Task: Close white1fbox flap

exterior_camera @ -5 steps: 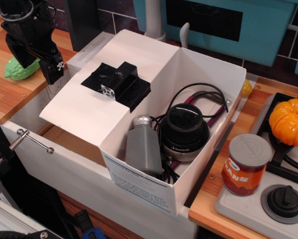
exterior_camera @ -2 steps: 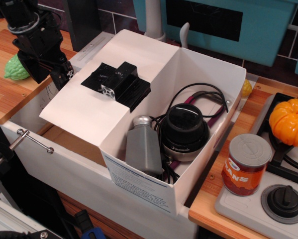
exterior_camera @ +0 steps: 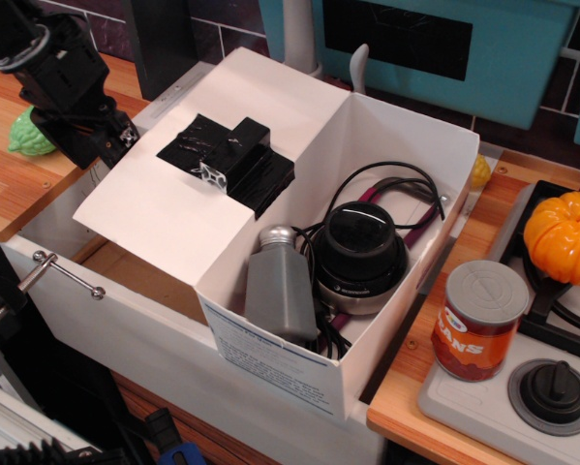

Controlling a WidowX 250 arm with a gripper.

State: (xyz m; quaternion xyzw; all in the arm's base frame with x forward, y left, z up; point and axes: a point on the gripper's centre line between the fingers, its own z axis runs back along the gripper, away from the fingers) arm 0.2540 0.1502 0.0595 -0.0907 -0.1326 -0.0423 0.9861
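Observation.image looks down at an angle on a wooden table (exterior_camera: 18, 208) with a white basin (exterior_camera: 125, 320) set into it. At far left the black gripper (exterior_camera: 104, 150) reaches down from the upper left corner, its tip at the left edge of the flap (exterior_camera: 164, 208); whether it touches the cardboard, and whether its fingers are apart or together, cannot be told from this angle. Just behind the gripper a green bumpy toy (exterior_camera: 26, 134) lies on the table, partly hidden by the arm. Lower left, a thin metal rod (exterior_camera: 67, 274) sticks out over the basin's rim.

The flap spreads out leftward from the white1fbox (exterior_camera: 367, 252), hinged along the box's left wall and lying open over the basin. A black taped block (exterior_camera: 233, 160) is stuck on its upper face, near the hinge.

The white1fbox stands in the basin at the middle of the view, open at the top, with a printed text label (exterior_camera: 265, 360) on its near side. Inside, a grey metal bottle (exterior_camera: 275, 286) leans at the near left, a black and silver round device (exterior_camera: 359, 257) sits beside it, and dark cables (exterior_camera: 406, 194) loop behind them.

Right of the box, a bean can (exterior_camera: 478, 320) stands on the table edge beside a toy stove (exterior_camera: 536, 387) with a black knob (exterior_camera: 553, 387). An orange pumpkin (exterior_camera: 564, 235) rests on the burner at far right. A teal cabinet (exterior_camera: 435, 48) fills the top background.
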